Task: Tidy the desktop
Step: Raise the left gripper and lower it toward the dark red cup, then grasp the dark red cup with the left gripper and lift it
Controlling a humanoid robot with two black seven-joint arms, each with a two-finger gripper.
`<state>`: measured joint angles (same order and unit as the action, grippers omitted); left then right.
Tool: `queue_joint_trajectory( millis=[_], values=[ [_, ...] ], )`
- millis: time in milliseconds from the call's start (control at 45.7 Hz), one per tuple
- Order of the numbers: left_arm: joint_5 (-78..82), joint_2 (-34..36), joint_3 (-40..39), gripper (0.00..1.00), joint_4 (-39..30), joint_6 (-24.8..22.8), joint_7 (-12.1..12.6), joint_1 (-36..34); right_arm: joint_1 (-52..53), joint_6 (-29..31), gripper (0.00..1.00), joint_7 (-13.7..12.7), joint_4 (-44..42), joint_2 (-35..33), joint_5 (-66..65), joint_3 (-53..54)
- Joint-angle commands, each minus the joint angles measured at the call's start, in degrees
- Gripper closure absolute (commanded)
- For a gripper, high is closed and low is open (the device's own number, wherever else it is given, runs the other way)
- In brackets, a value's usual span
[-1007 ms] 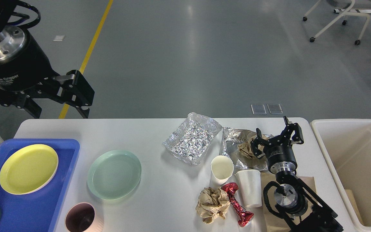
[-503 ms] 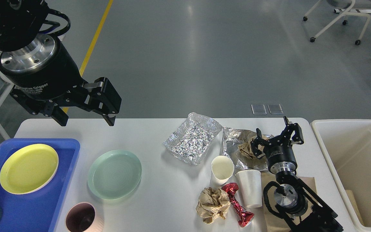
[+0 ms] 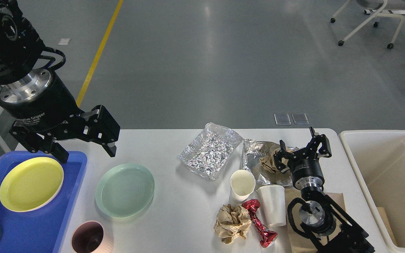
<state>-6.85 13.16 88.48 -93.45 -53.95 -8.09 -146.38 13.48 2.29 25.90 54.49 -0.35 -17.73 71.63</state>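
desktop point(image 3: 174, 211) long axis left-right | left gripper point(image 3: 86, 154) jaws wide | right gripper point(image 3: 302, 147) jaws wide, empty

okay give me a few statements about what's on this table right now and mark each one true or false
1. The yellow plate lies in the blue tray. True.
2. The green plate is in the tray too. False: it lies on the desktop, right of the tray.
3. The left gripper holds a cup. False: its jaws are open and empty, above the tray's far right corner.
4. Crumpled brown paper lies beside a red wrapper. True.
5. The right gripper is open over foil with crumpled paper. True.
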Motion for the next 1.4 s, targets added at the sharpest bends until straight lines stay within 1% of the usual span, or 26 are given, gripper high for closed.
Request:
queue_joint_trajectory(
  millis=[0, 175, 306, 482, 635, 788, 919, 1007, 1182, 1291, 1379],
  values=[
    [3.24, 2.75, -0.76, 0.04, 0.02, 2.88, 0.62, 5.66, -0.03, -0.01, 0.00, 0.03, 0.00, 0.00, 0.07, 0.00],
    [6.67, 5.74, -2.87, 0.04, 0.02, 11.22, 0.62, 15.24, 0.06, -0.01, 0.00, 0.03, 0.00, 0.00, -0.02, 0.00],
    [8.61, 5.83, -2.96, 0.04, 0.02, 18.17, 0.62, 21.65, -0.03, -0.01, 0.00, 0.03, 0.00, 0.00, -0.02, 0.00],
    [9.22, 4.51, -5.15, 0.05, 0.11, 25.90, 0.62, 29.92, 0.06, -0.01, 0.00, -0.06, 0.00, 0.00, 0.07, 0.00],
    [9.49, 1.44, -7.79, 0.05, 1.16, 30.56, 0.71, 38.17, -0.03, -0.01, 0.00, 0.03, 0.00, 0.00, -0.02, 0.00],
    [9.40, -1.91, -7.71, 0.06, 2.65, 34.61, 0.71, 43.63, -0.03, 0.08, 0.00, 0.03, 0.00, 0.00, 0.07, 0.00],
    [9.40, -2.78, -7.79, 0.06, 3.88, 37.68, 2.02, 46.71, 0.06, -0.01, 0.00, 0.03, 0.00, 0.00, 0.07, 0.00],
    [9.31, -3.23, -7.88, 0.06, 5.02, 38.83, 2.64, 48.64, 0.06, -0.01, 0.00, -0.06, 0.00, 0.00, 0.07, 0.00],
    [8.87, -5.16, -7.97, 0.07, 6.78, 39.97, 2.64, 51.63, 0.06, -0.01, 0.00, -0.06, 0.00, 0.00, -0.02, 0.00],
    [8.96, -5.95, -8.85, 0.10, 7.31, 40.41, 2.64, 53.30, -0.03, -0.01, 0.00, 0.03, 0.00, 0.00, -0.02, 0.00],
    [9.05, -6.04, -8.85, 0.19, 7.40, 40.50, 2.64, 53.39, 0.06, -0.01, 0.00, 0.03, 0.00, 0.00, -0.02, 0.00]
  ],
)
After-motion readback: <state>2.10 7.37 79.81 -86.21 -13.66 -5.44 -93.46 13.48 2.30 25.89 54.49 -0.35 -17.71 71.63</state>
